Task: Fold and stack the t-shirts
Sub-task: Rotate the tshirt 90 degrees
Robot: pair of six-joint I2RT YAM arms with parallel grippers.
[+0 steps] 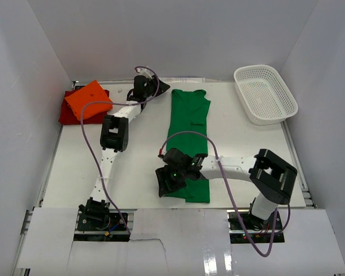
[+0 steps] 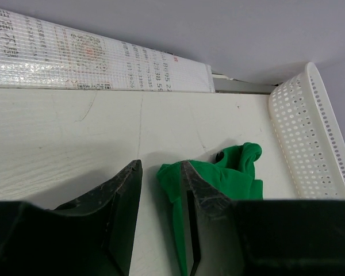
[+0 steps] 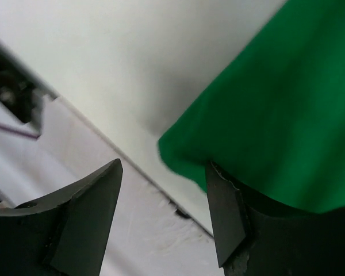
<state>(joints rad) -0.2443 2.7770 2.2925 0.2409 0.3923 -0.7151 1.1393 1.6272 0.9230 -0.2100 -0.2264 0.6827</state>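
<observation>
Green t-shirt (image 1: 188, 123) by L pincer (image 2: 160, 167), R pincer (image 3: 164, 167), both agape, empty; label (image 2: 92, 57) unreadable.

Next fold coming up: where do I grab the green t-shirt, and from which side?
Pinch the green t-shirt at its near-left hem corner, coming from the left: it lies flat as a long strip, and that corner sits between the right gripper's open jaws.

The green t-shirt (image 1: 187, 112) is showing as soft matt cloth, mostly smooth. The white basket (image 2: 302, 144) is looking like perforated plastic with a slight sheen. The worktop (image 2: 63, 138) is showing a pale, matt wood grain. The fingers (image 2: 122, 198) of the left hand (image 2: 159, 169) are looking dark, rough and dull.
</observation>
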